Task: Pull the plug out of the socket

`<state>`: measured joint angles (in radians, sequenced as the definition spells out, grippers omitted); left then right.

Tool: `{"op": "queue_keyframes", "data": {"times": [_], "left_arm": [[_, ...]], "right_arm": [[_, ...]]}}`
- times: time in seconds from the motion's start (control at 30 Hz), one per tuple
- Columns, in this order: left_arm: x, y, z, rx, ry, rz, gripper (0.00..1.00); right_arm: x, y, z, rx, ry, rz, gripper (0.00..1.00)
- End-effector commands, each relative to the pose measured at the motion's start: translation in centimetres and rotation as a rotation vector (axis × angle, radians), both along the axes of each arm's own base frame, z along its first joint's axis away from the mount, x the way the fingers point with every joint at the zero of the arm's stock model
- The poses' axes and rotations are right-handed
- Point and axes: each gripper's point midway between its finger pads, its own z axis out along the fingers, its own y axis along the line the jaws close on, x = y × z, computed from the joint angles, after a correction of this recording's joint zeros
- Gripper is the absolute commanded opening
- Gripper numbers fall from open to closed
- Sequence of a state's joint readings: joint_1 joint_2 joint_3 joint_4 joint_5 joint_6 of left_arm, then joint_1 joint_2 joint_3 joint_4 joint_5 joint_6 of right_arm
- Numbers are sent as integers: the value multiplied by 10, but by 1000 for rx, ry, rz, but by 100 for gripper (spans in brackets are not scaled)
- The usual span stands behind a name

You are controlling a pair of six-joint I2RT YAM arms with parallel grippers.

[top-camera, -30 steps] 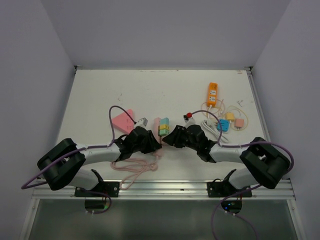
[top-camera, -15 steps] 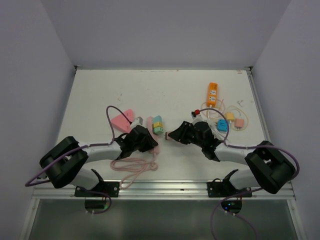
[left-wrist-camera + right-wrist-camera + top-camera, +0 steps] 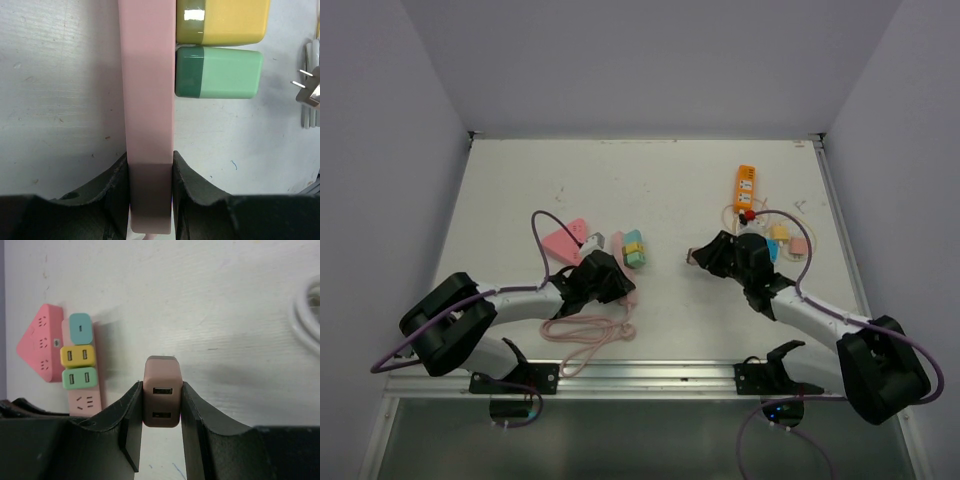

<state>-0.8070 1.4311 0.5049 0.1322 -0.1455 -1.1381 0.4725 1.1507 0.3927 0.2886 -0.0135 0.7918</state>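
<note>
Trouble from here is mostly a fumble. Your right hand (image 3: 161, 395) has its jaws squeezed onto the smooth sides of the brownish-pink plug (image 3: 161, 374), USB ports facing the wrist camera. It holds the plug well apart from the pink strip (image 3: 147, 75), off to the right over bare tabletop (image 3: 650, 190), so I'd call the pull itself done. It sits a little above the table. Those sides look slick, so a fast swing or a knock could twist it loose and drop it.

Second worry is your left hand (image 3: 149, 159). It's clamped on the near end of the strip, pinning it down. If you raise that arm before you let go, the strip goes up too, along with the teal plug (image 3: 80, 329), yellow plug (image 3: 222, 22) and green plug (image 3: 220, 72) seated in it.

Clutter-wise, the right side is busy: a white cable (image 3: 307, 315), loose adapters (image 3: 780, 234) and, farther back, an orange power strip (image 3: 745, 187). Setting the plug down there risks a snag. On the left, a pink triangular socket (image 3: 42, 342) sits just beside the strip. A pink cord (image 3: 585, 335) is coiled near the left arm, where it could catch if you pull that arm back.
</note>
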Motion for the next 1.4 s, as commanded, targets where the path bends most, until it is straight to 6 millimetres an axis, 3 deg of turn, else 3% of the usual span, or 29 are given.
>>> {"op": "queue_keyframes", "data": {"times": [0.0,0.17,0.33,0.6,0.73,0.9,0.97,1.0,1.23,1.37], "left_arm": [[-19,42,-40,191,70,4,0],[-19,40,-37,175,56,-10,0],[-19,39,-35,164,46,-14,0],[-19,36,-35,156,42,-30,0],[-19,35,-34,148,34,-38,0],[-20,34,-33,143,31,-43,0],[-19,33,-32,139,28,-46,0],[-19,33,-32,138,28,-46,0],[-19,31,-31,131,23,-57,0],[-19,30,-31,130,22,-59,0]], "right_arm": [[17,-28,-3,-65,17,-74,0],[31,-32,-20,-20,106,-79,2],[40,-45,-21,-54,145,-130,22],[50,-72,-21,-176,180,-197,68],[45,-78,-21,-229,207,-186,80],[47,-85,4,-270,150,-196,87],[46,-78,16,-239,115,-160,88],[46,-61,25,-180,80,-82,88],[32,7,48,-20,-14,127,89],[20,62,59,58,-41,262,91]]}}
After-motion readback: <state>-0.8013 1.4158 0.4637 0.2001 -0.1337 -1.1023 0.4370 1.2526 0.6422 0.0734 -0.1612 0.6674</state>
